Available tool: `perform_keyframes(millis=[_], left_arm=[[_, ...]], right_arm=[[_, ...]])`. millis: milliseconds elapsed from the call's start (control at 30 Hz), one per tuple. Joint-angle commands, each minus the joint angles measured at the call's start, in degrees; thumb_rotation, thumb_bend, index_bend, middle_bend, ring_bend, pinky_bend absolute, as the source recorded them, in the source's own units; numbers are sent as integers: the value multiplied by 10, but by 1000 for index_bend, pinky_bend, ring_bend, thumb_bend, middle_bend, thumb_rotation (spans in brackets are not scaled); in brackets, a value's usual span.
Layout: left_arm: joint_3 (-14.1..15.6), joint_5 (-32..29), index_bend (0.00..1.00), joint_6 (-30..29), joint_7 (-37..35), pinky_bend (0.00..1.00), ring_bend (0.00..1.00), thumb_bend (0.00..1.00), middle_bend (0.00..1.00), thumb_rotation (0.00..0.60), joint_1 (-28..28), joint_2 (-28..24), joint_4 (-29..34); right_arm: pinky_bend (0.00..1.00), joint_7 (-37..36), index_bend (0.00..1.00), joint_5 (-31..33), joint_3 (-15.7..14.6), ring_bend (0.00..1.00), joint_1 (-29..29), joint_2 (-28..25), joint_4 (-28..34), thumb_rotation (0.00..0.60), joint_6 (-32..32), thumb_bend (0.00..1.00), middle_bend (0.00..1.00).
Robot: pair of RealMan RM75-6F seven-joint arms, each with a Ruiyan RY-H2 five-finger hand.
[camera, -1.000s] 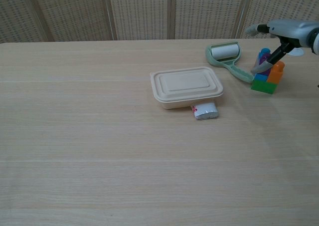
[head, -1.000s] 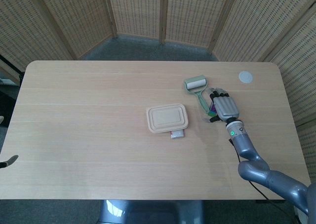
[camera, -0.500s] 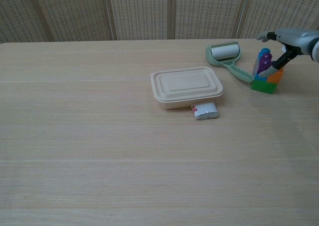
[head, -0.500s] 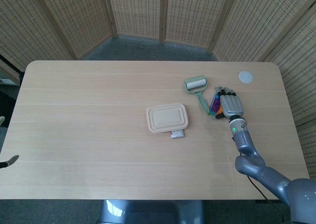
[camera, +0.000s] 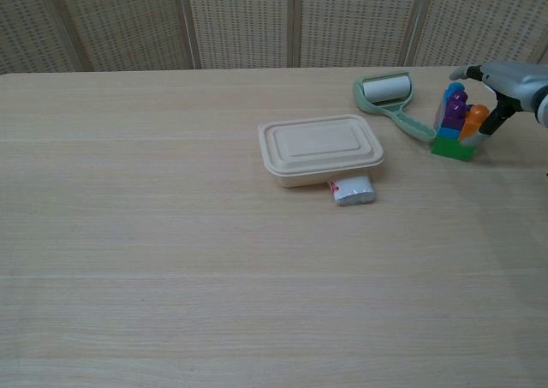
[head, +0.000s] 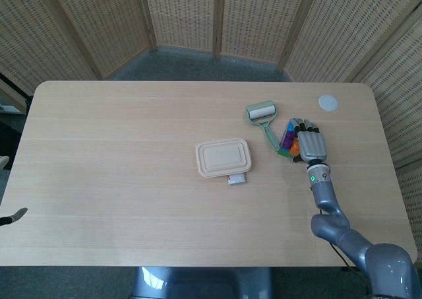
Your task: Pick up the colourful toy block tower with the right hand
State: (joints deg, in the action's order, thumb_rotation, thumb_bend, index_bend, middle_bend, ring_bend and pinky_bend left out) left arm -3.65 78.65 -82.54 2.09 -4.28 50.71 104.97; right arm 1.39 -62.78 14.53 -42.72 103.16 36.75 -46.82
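Observation:
The colourful block tower stands on the table's right side, with a green base and blue, purple and orange pieces above. My right hand is just to its right, fingers spread and reaching over the tower's top. A thumb hangs close by the orange piece, and no firm grip shows. The left hand's fingertips appear at the left edge of the head view.
A green lint roller lies just left of the tower. A beige lidded box sits mid-table with a small white packet at its front edge. A white disc lies at the far right.
My right hand has shifted rightward, from over the tower to its right side. The tower is more exposed now and has stayed on the table.

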Motion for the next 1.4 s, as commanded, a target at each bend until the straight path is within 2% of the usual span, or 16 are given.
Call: perform_keyframes(millis=[33,133,200,367,500,633,900,1133,1400], left_arm=[[0,0,0,0,1,0,0,0,0,600,0,0,0],[1,1,0,1,1,0,0,0,0,600,0,1,1],[1,1,0,1,2,0,0,0,0,600,0,2,1],[2,1,0,3,3,0,0,0,0,600,-1,3,0],[2,1,0,3,4,0,0,0,0,600,-1,4,0],[3,2,0,4,5,0,0,0,0,600,-2,4,0],[5,6,0,8,0,0,0,0,0,600,-3,4,0],[5,13,0,6,-9,0,0,0,0,600,-3,1,4],[6,18,0,4,-19,0,0,0,0,600,-2,-5,8]], right_arm=[[207,-11,289,-18,-1,45,0,25,-35,600,-27,0,212],[306,-20,415,-29,-4,127,0,37,-57,600,-30,0,302],[308,-28,477,-33,-5,154,1,43,-68,600,-28,0,328],[389,-41,526,-44,-7,243,5,52,-86,600,-27,0,388],[528,-56,654,-54,-5,384,12,53,-86,600,-48,0,525],[537,-66,662,-69,-6,394,22,43,-65,600,-87,0,535],[537,-48,660,-91,-3,395,49,-13,27,600,-160,0,530],[537,-7,656,-91,10,394,65,-81,132,600,-191,0,523],[536,61,646,-80,52,395,69,-183,291,600,-226,0,513]])
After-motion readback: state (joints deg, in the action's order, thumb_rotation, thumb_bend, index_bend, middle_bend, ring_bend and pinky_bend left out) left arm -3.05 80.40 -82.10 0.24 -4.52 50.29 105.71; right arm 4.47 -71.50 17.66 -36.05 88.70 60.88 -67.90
